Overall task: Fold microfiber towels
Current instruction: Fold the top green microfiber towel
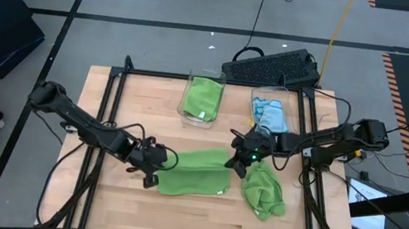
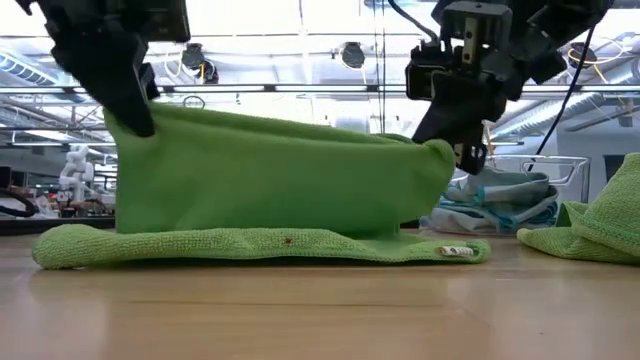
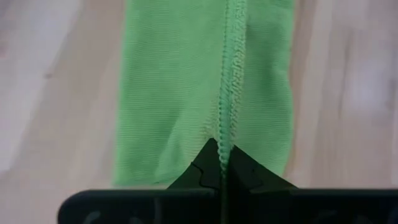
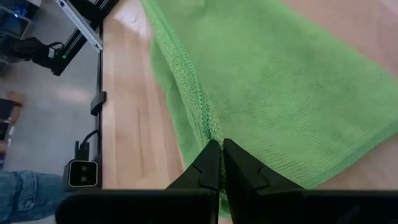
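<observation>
Both grippers pinch one green towel (image 1: 197, 173) mid-frame, its edge lifted.
Left gripper (image 1: 151, 160) and right gripper (image 1: 241, 158) clamp its hem; uneven travel could skew the fold or slip a corner.

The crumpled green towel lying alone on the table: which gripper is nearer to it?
Right. The right gripper is just beside the crumpled green towel; the left gripper is across the held towel.

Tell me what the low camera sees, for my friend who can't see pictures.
Two dark robot pincers, the left pincer and the right pincer, each pinch an end of a lime green towel and lift its top edge, while its bottom edge lies on the wooden table. Another green towel sits crumpled nearby.
</observation>
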